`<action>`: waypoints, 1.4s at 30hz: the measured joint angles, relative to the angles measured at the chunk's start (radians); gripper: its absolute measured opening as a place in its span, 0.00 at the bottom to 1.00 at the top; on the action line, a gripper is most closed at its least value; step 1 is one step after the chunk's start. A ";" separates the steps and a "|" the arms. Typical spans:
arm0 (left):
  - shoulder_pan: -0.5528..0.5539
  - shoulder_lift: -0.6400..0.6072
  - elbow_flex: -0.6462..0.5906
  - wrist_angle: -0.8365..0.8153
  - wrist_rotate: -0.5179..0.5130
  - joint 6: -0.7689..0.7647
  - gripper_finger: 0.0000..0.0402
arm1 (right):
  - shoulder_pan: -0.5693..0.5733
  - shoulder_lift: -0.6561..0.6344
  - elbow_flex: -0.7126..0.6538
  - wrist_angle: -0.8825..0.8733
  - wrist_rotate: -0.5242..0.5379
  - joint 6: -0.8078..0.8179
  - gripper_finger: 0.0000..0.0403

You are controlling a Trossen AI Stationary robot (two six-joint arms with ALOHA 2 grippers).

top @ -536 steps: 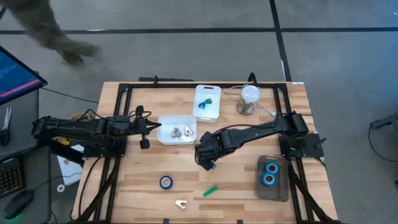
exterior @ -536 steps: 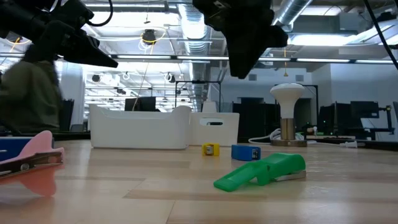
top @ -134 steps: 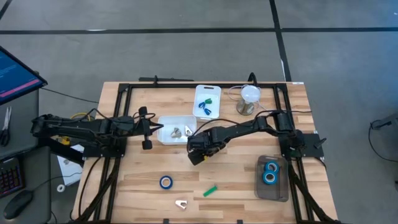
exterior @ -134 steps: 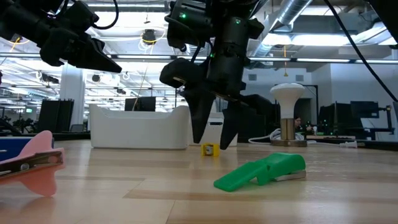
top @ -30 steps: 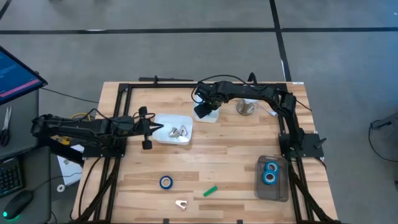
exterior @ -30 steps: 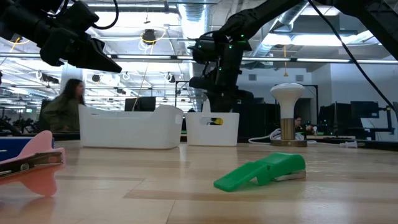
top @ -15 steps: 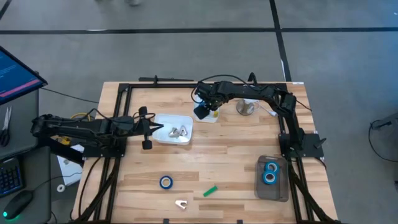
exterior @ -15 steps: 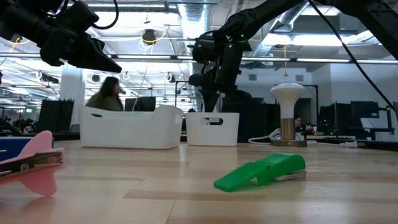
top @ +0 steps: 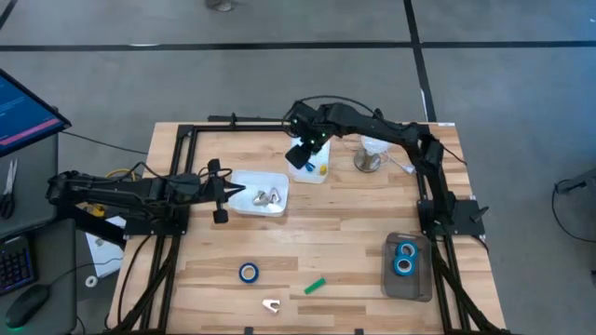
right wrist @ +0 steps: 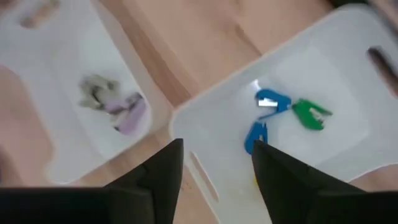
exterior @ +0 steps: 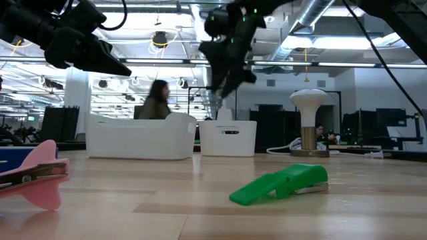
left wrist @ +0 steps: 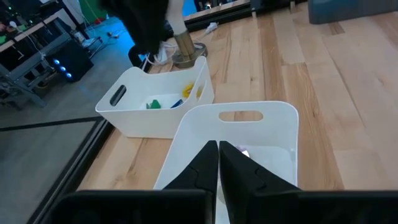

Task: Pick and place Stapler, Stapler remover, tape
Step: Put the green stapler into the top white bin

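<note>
Right hand point(top: 298, 156), upper centre of the high view, hangs above the near edge of the rear white tub point(top: 315, 160); fingers about half open, nothing between them in the right wrist view. Left hand point(top: 218, 191), left of centre, waits beside the front white tub point(top: 277, 179); fingers pressed together, empty.

In the rear tub: small blue, green and yellow staplers point(right wrist: 268, 102), lying loose. In the front tub: pale metal staple removers point(top: 266, 196).

On the worktop point(top: 335, 242), lower centre of the high view:
- one blue tape roll point(top: 249, 272), flat, hole up. Likely light, stiff ring, smooth rim; best taken across the outer edge, or one finger in the hole. May skate on bare wood if nudged.
- green stapler point(top: 316, 285), just right of the roll. Hard plastic, hinged, light; grip across the narrow sides mid-body so it does not pivot open.
- pale staple remover point(top: 271, 304), nearest the front edge. Thin, springy, awkward; take it over the wings.

Two more blue rolls sit in the grey tray point(top: 410, 288), lower right.

Obstacles: lamp point(top: 373, 144) and its cord stand just right of the rear tub, close to the right arm's path. Loose items are well apart from each other, open approach from above. A person is in the room behind, low view, away from the worktop.
</note>
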State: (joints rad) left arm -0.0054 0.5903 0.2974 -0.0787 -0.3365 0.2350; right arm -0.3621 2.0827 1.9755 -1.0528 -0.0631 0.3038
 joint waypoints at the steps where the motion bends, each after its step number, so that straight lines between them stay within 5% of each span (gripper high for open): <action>1: 0.000 0.000 0.000 0.001 0.000 0.007 0.02 | 0.001 0.000 0.035 -0.022 0.000 0.000 0.45; 13: 0.000 0.000 0.000 0.015 -0.005 0.011 0.02 | 0.079 0.000 0.327 -0.304 0.008 -0.001 0.36; 42: 0.000 0.000 0.000 0.028 -0.007 0.019 0.02 | 0.453 0.000 0.296 -0.450 0.011 0.003 0.33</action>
State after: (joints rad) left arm -0.0051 0.5903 0.2974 -0.0502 -0.3435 0.2539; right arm 0.0904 2.0823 2.2715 -1.5031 -0.0517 0.3069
